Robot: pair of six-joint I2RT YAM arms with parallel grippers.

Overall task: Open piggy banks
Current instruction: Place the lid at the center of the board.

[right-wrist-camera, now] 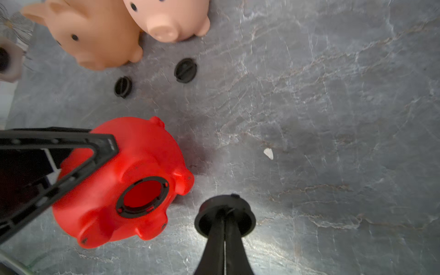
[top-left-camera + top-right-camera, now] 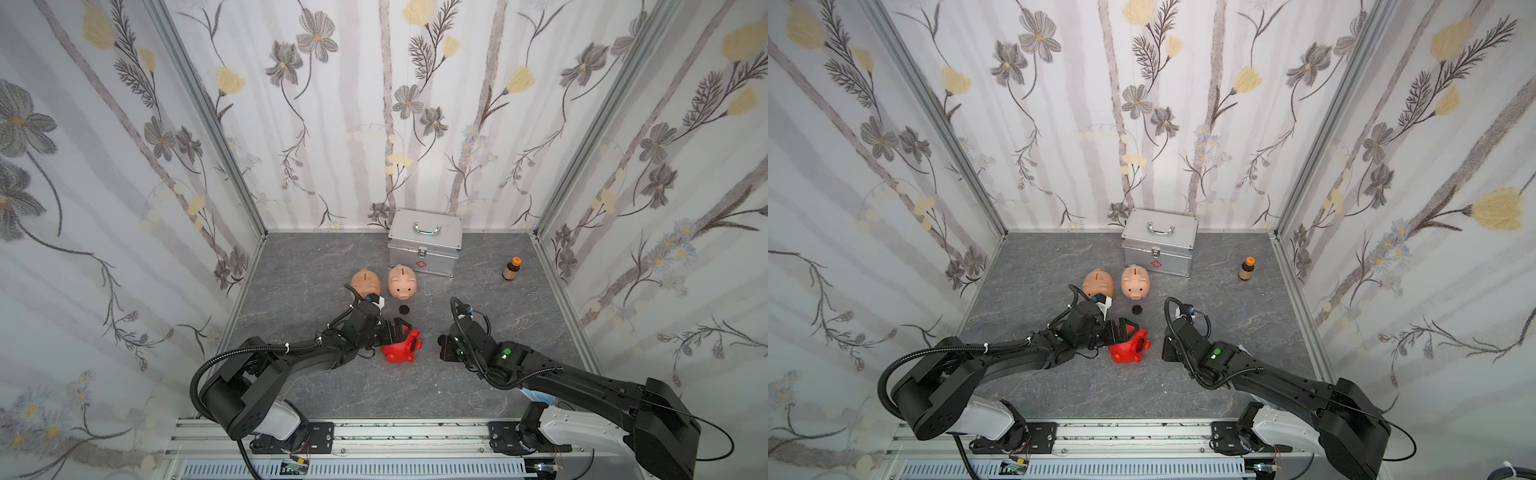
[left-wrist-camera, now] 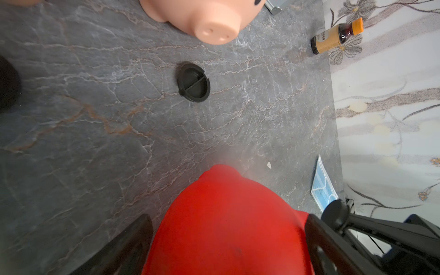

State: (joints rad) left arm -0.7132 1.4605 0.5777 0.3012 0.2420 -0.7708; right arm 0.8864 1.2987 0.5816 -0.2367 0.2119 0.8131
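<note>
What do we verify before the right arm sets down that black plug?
1. Red plastic piggy bank belly hole unplugged: ok.
2. Right gripper shut on round black plug: ok.
3. Left gripper jaws wide around red piggy bank, contact: cannot tell.
4. Grey marbled tabletop bare beside right gripper: ok.
5. Two loose black plugs clear of red piggy bank: ok.
6. Two upright peach-pink plastic piggy banks unplugged, bellies hidden: cannot tell.
</note>
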